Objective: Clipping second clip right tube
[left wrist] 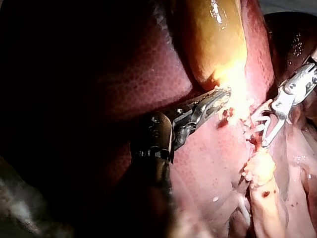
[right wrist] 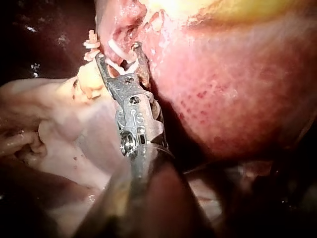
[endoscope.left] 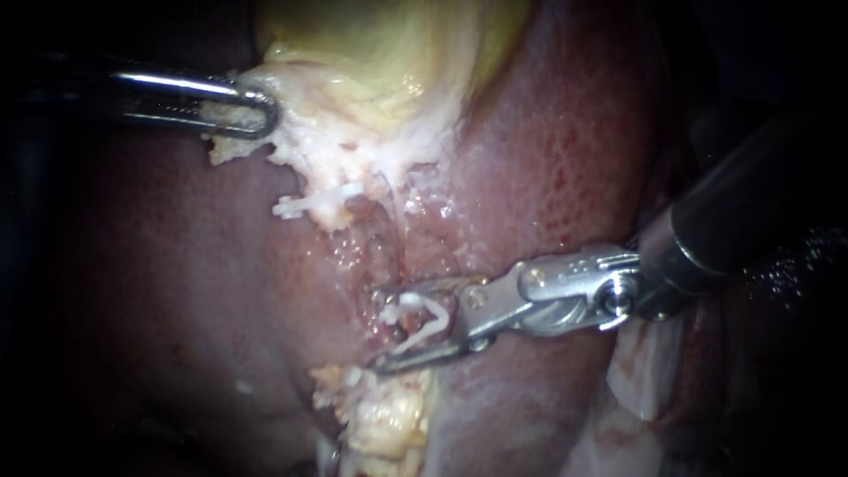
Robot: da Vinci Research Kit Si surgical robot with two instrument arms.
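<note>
My right instrument (endoscope.left: 378,329) comes in from the right, its two jaws standing apart with a white clip (endoscope.left: 420,322) seated between them and touching both. The jaws straddle the lower end of a pale, glistening tube (endoscope.left: 382,252) that runs down from the gallbladder (endoscope.left: 389,53). Another white clip (endoscope.left: 314,205) sits higher up, by the whitish tissue under the gallbladder. At upper left my left instrument (endoscope.left: 256,115) is shut on the edge of that whitish gallbladder tissue. The left wrist view shows the same hold (left wrist: 220,96), with my right instrument (left wrist: 258,130) beyond. The right wrist view shows its jaws (right wrist: 118,52) around the clip.
Red-brown liver (endoscope.left: 565,159) surrounds the dissected bed on both sides. A lump of yellow fatty tissue (endoscope.left: 389,415) lies just below my right instrument's jaws. Pale loose tissue (endoscope.left: 645,371) lies under its shaft.
</note>
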